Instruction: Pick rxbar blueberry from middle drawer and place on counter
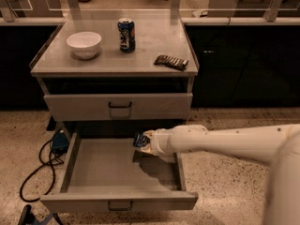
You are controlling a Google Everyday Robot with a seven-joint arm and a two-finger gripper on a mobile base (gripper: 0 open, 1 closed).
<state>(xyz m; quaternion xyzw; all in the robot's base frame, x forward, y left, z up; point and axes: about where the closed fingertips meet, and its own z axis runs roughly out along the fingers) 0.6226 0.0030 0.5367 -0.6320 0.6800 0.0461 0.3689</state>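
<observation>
Middle drawer point(101, 170), gripper point(145, 143) above holding rxbar blueberry point(139, 139)
</observation>
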